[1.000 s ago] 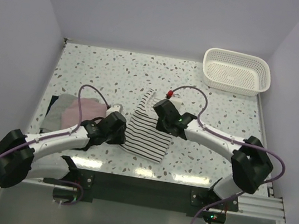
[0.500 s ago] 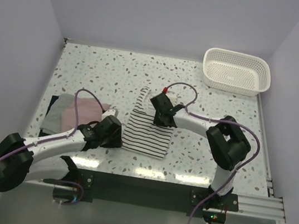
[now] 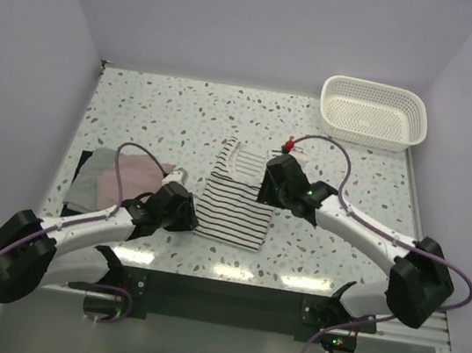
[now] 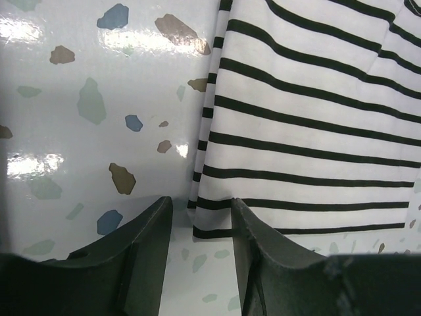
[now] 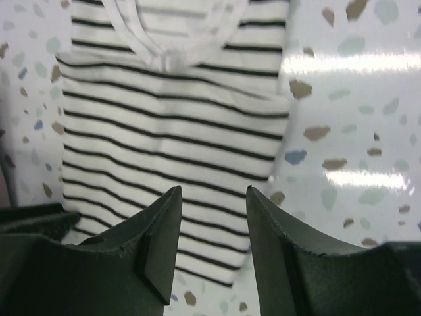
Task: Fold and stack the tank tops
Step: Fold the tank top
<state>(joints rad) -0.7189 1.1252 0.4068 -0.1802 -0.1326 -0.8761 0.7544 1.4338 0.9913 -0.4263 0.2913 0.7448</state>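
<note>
I judged three done: the pink top (image 3: pixel 127 174) lay on the grey and dark tops (image 3: pixel 85 176), far left. The striped top (image 3: pixel 233 207) was unfolded and unstacked, with the left claw (image 4: pixel 200 212) and right claw (image 5: pixel 214 197) both spread.

The table (image 3: pixel 166 108) is a glossy white top flecked with brown, grey and blue chips, walled in on three sides. A striped tank top (image 3: pixel 231 207) lies flat near its middle, neckline toward the far side. At the left edge a pink tank top (image 3: pixel 125 173) overlaps a grey and a dark tank top (image 3: pixel 84 179), and a white lattice basket (image 3: pixel 374 117) sits in the far right corner.
</note>
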